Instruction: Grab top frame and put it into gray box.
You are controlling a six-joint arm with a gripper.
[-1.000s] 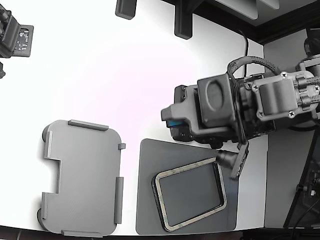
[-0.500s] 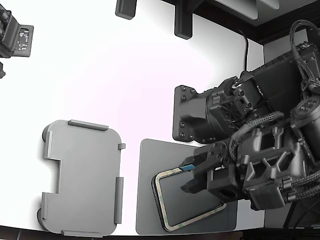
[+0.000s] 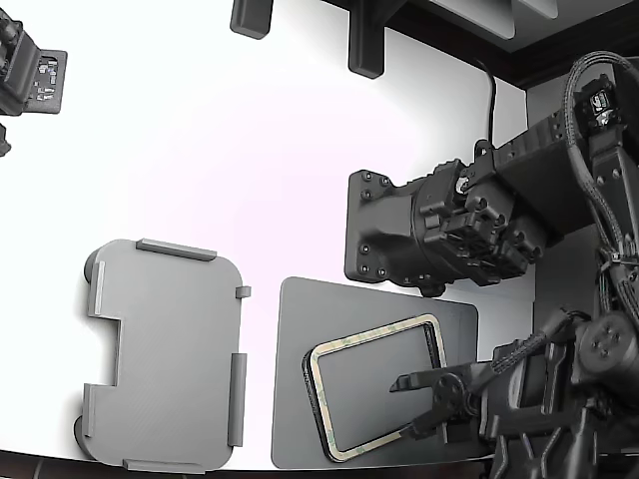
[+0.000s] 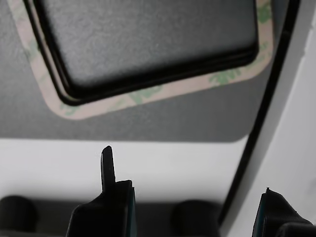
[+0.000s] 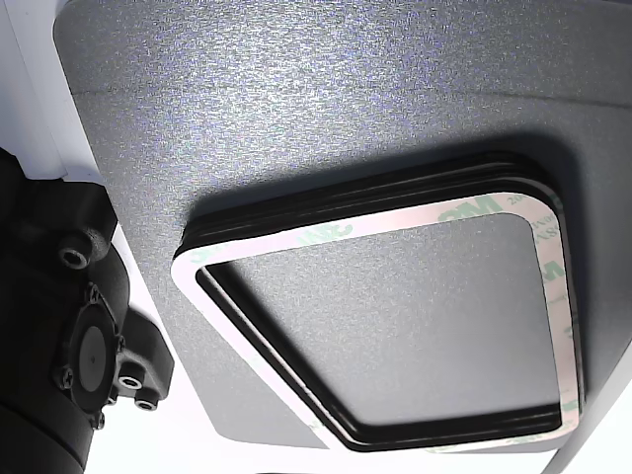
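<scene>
The tool [image 3: 424,404] is hanging open beside the top frame [image 3: 379,389], gripping nothing. The frame is lying on the dark mat [image 3: 300,329], with the gray box [image 3: 165,354] just beside the mat.

The top frame [image 5: 244,253] has a matt, paper-like beige face with faint green print, over glossy black edges that look like stacked plastic. The dark mat [image 5: 296,89] beneath it is finely grained and speckled, rough-looking. The gray box [image 3: 165,354] appears to be matt light plastic. The surface [image 3: 200,150] is smooth, bright white. The end effector [image 4: 190,197] fingers [image 4: 107,168] look like dark plastic with a slight sheen.
</scene>
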